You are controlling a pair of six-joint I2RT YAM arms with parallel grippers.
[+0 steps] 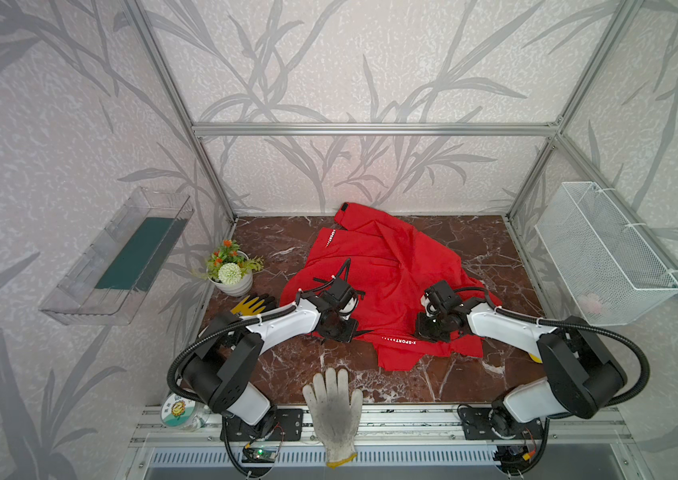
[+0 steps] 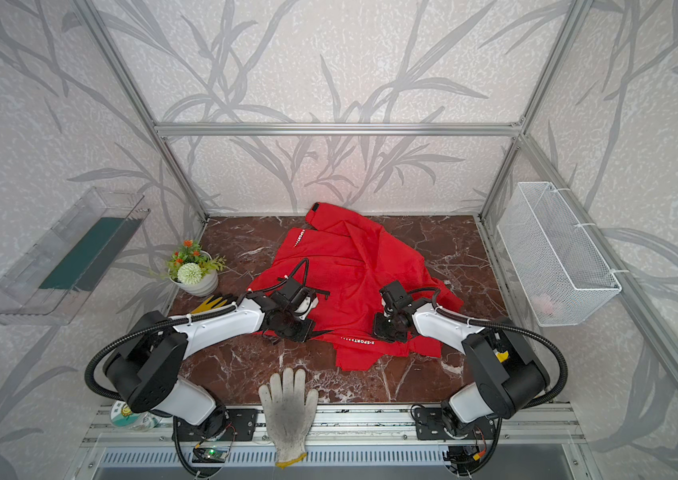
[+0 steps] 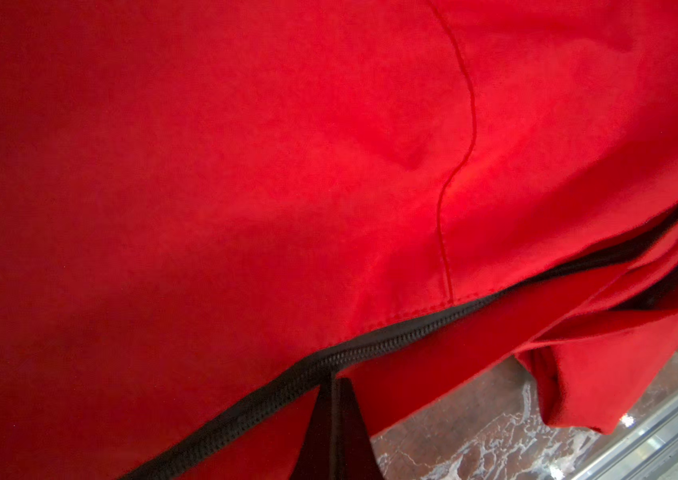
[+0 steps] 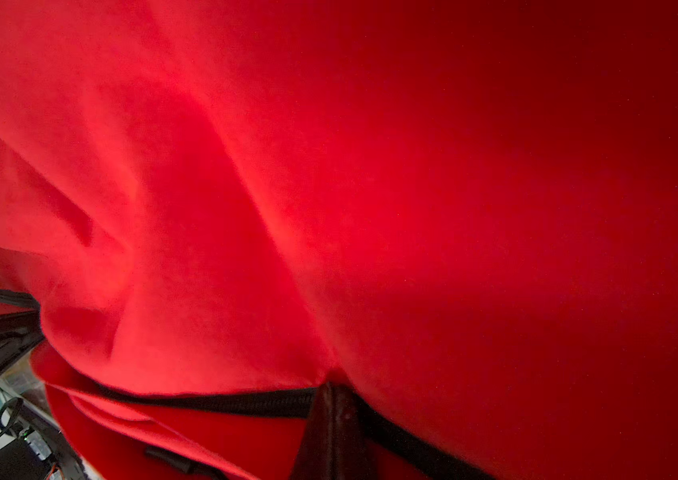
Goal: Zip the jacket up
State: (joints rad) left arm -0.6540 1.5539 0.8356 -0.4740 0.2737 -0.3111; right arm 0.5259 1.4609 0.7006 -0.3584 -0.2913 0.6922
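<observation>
Pinching the zipper (image 3: 370, 340), our left gripper (image 3: 335, 415) at seven o'clock and right gripper (image 4: 331, 419) at five clamp tight on the jacket (image 1: 391, 266), sprawled across the table (image 1: 287, 374) toward twelve; limp, light, slippery, we judge, best held by the tape.

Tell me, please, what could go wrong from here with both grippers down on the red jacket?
1. Both the left gripper and right gripper are shut on the jacket at its black zipper, and no slider shows; pulling may just drag the cloth.
2. Loose red folds lie beside the zipper teeth and could get caught.
3. Dragged cloth might nudge the flower pot.
</observation>
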